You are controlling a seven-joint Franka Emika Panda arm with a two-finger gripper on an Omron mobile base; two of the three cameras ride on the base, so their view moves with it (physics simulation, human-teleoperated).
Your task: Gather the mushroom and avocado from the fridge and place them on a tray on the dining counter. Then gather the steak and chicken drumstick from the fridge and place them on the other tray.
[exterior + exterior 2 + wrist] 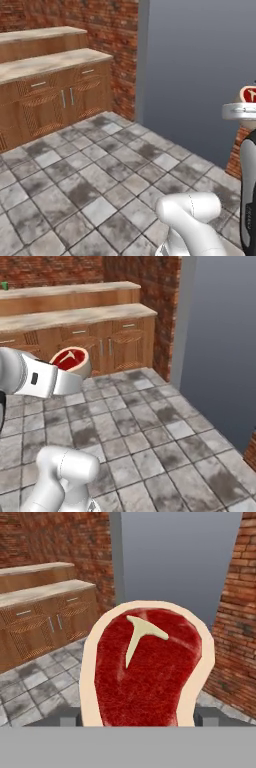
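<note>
Pincer [137, 719] clamped on one steak [147, 667], jaws spread wide on either side of it, two grey finger stubs just visible at the lower corners of the meat in the hand view. Counted one steak, one pincer, one arm, two stepped wooden counters [50, 62] against the brick wall [107, 22], one tall flat grey panel [200, 65] rising from the tiled floor [90, 175]. Held up in the air, well above the floor, at the end of the white arm [35, 378]. Stood on end in the hand view, long axis running up and down that picture, red face with its pale T-shaped bone toward the camera, fatty rim all round. Seen from the right base view as a tilted disc [71, 359], red face turned toward that camera. Cut off at the right edge of the left base view, only a sliver of red [248, 94] showing above the white wrist. Lower end of the steak hidden at the bottom of the hand view; fingertips themselves hard to make out.
</note>
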